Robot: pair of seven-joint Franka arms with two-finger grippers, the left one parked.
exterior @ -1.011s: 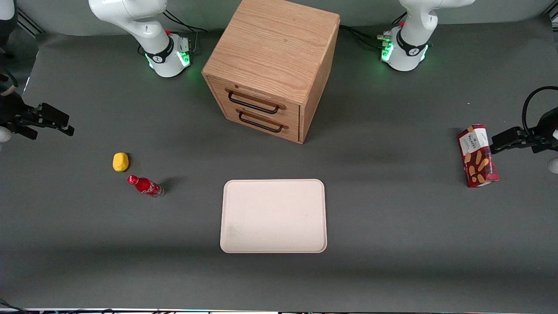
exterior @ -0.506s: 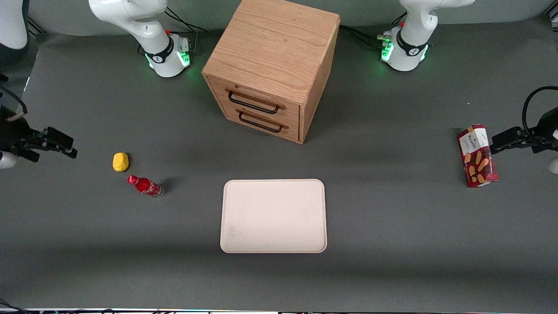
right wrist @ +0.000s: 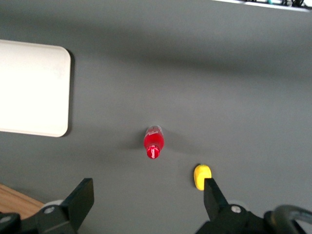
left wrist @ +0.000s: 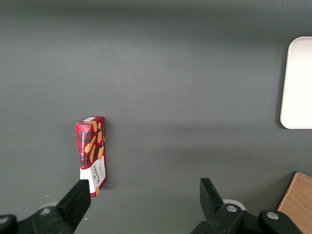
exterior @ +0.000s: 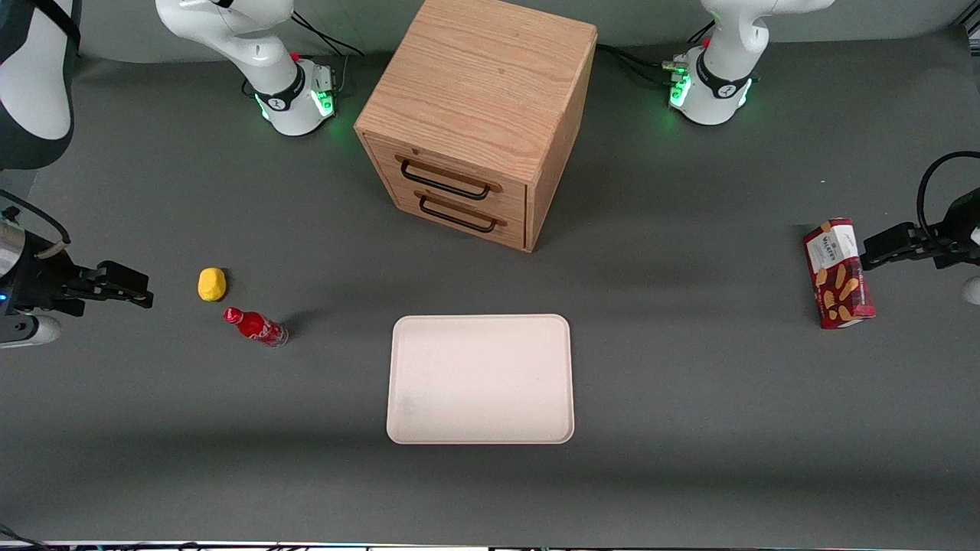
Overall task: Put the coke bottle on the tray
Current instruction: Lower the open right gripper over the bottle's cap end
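Observation:
The coke bottle (exterior: pixel 255 327) is a small red bottle with a red cap, standing on the grey mat, and the right wrist view looks down on its cap (right wrist: pixel 153 145). The cream-pink tray (exterior: pixel 480 379) lies flat in front of the drawer cabinet, nearer the front camera, with nothing on it; its rounded edge (right wrist: pixel 34 87) also shows from the wrist. My right gripper (exterior: pixel 142 294) hovers open with nothing between its fingers (right wrist: pixel 147 195), toward the working arm's end of the table from the bottle and apart from it.
A yellow lump (exterior: pixel 212 284) sits close beside the bottle, a little farther from the front camera, near one fingertip (right wrist: pixel 202 176) in the wrist view. A wooden two-drawer cabinet (exterior: pixel 475 122) stands mid-table. A red snack box (exterior: pixel 838 273) lies toward the parked arm's end.
My right gripper has come nearer the front camera and closer to the bottle and the yellow lump. Bottle, tray and box have not moved.

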